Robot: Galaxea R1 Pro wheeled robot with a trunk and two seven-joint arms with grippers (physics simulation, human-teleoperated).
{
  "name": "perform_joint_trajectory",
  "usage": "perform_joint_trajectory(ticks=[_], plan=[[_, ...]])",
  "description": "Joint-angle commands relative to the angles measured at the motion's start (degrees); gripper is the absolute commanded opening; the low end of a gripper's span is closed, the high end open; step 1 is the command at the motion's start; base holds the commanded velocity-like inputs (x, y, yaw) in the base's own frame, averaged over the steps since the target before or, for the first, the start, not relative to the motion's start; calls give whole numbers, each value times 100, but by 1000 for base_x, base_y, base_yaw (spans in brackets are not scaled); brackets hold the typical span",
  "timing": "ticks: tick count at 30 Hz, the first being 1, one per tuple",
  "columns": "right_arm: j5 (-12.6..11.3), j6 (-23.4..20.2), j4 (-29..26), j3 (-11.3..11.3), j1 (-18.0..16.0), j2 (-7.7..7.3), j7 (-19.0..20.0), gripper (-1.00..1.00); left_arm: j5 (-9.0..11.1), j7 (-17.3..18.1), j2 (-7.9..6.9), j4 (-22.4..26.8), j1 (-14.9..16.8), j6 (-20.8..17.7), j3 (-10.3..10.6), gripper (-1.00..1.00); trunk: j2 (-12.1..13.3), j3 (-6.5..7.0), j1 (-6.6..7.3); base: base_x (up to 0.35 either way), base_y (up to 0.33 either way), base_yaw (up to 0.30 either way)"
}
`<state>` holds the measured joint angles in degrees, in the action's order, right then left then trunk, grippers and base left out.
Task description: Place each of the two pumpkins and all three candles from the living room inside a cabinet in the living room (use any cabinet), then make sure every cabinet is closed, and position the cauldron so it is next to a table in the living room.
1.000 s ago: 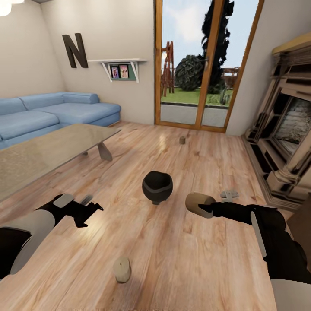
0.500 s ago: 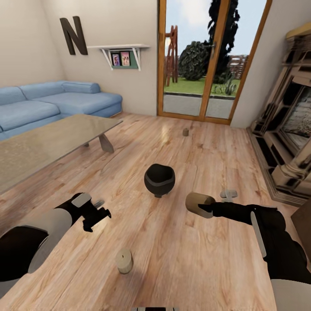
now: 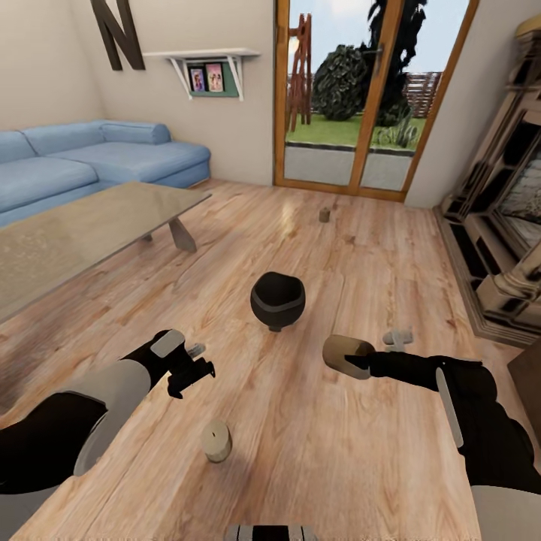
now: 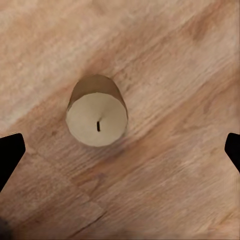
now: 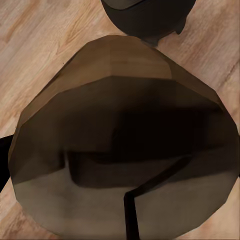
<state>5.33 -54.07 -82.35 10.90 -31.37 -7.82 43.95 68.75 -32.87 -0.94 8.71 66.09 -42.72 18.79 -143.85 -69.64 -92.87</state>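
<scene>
Left gripper (image 3: 197, 368) released, fingers spread, poised over the short beige cylindrical candle with dark wick (image 4: 97, 113) standing on the plank wooden floor (image 3: 315, 451) beneath it. Right gripper (image 3: 359, 365) clenched on a second beige candle (image 3: 344, 355), lying sideways in its grip. The round black cauldron (image 3: 277, 300) stands just beyond that candle.

Risks: the floor candle sits off-centre between the left fingertips, so an uncorrected descent may tip it; a right swing may knock the cauldron.

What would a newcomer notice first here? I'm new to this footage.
Likely the black cauldron standing mid-floor, right of the glass table. Next, the right tool holding a candle on its side above the floor, and the left tool hovering open over another candle, upright on the wood.
</scene>
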Motion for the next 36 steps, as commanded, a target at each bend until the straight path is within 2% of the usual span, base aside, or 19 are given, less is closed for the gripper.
perform_joint_trajectory(ticks=[1,16,18,21,22,30,36], plan=[[-12,0,-1,0,-1,0,0,-100,-2,0,9,-2,0,6,1,100,-2,-23,-2,0,0,0],[-15,1,-1,2,-1,-1,0,-100,-9,0,22,25,0,275,8,100,-22,-355,-41,0,0,0],[-15,1,-1,4,-1,-5,1,-100,-10,-3,18,76,0,413,13,100,-25,-399,-46,0,0,0],[-15,2,0,6,-1,-2,7,-100,-16,-4,17,156,0,927,19,100,-29,-466,-54,0,0,0],[-15,2,0,5,-1,-4,3,-100,-14,-2,20,159,0,959,19,100,-30,-488,-56,0,0,0],[-15,2,-1,6,-1,-6,8,-100,-53,26,224,175,0,1002,19,100,-41,-665,-77,0,0,0],[-15,2,-1,9,-1,-9,8,-100,-55,26,307,175,0,1011,26,100,-49,-798,-92,0,0,0]])
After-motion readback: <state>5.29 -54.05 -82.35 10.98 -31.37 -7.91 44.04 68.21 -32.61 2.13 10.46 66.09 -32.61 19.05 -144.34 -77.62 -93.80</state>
